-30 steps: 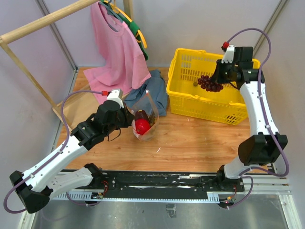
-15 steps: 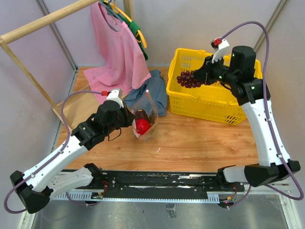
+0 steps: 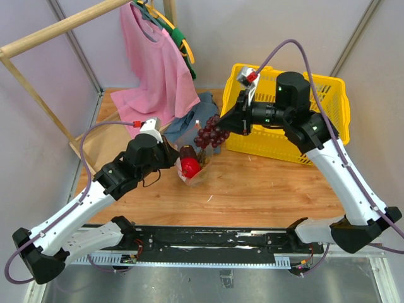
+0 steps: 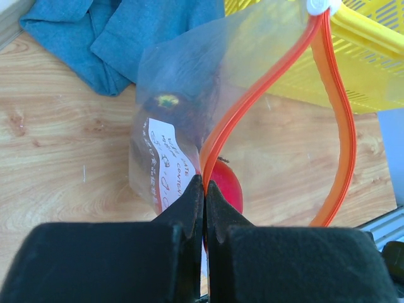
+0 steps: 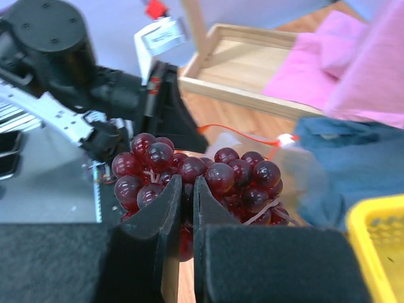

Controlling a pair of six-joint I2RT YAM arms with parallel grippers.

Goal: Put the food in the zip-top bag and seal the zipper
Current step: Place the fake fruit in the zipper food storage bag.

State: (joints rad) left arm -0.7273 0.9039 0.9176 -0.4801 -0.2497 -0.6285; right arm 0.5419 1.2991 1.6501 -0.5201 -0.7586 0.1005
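The clear zip-top bag (image 3: 192, 151) stands on the wooden table with its mouth open upward. Its red-orange zipper (image 4: 271, 79) forms an open loop. A red round fruit (image 3: 189, 167) lies inside the bag; it also shows in the left wrist view (image 4: 226, 184). My left gripper (image 4: 204, 184) is shut on the near edge of the bag's mouth. My right gripper (image 5: 187, 183) is shut on the dark purple grape bunch (image 3: 211, 132) and holds it in the air just above and right of the bag's mouth. The bunch shows in the right wrist view (image 5: 208, 177). The tan-yellow cluster is in the bag.
A yellow plastic basket (image 3: 287, 136) stands at the back right. A blue cloth (image 3: 189, 123) lies behind the bag. A pink garment (image 3: 151, 63) hangs from a wooden rack (image 3: 38, 88) at the back left.
My right arm has carried the grape bunch left from over the yellow basket to just above the bag's mouth. The left arm and bag have stayed in place.
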